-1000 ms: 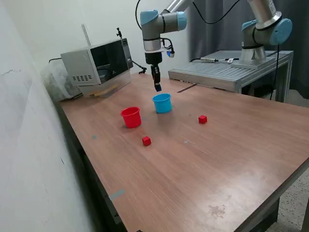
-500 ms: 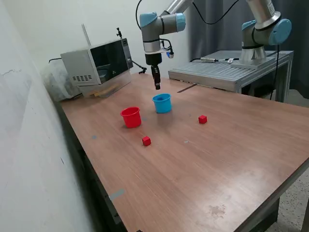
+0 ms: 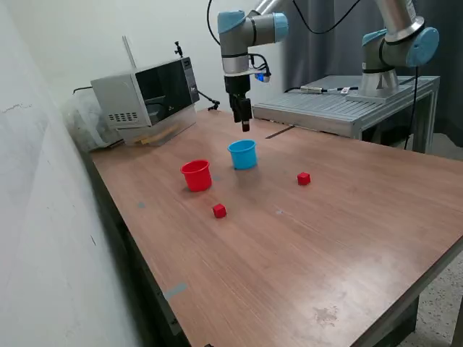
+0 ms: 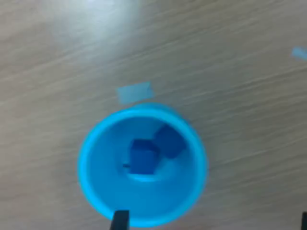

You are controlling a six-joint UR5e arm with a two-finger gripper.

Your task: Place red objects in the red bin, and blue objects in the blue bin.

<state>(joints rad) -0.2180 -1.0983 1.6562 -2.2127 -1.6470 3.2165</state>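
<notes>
Wrist view: round, smooth blue bin (image 4: 91, 182)

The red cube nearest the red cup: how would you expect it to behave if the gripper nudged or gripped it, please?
The red cube looks solid with flat faces, so it should probably slide rather than roll. It seems small and likely light, so a nudge may skid it across the smooth table. It appears rigid.

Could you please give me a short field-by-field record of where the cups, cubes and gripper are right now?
blue cup: upright on the table, holds two dark-blue cubes
red cup: upright, contents not visible
red cubes: two on the table, one near the red cup, one farther off
gripper: above the blue cup, holding nothing visible
</notes>
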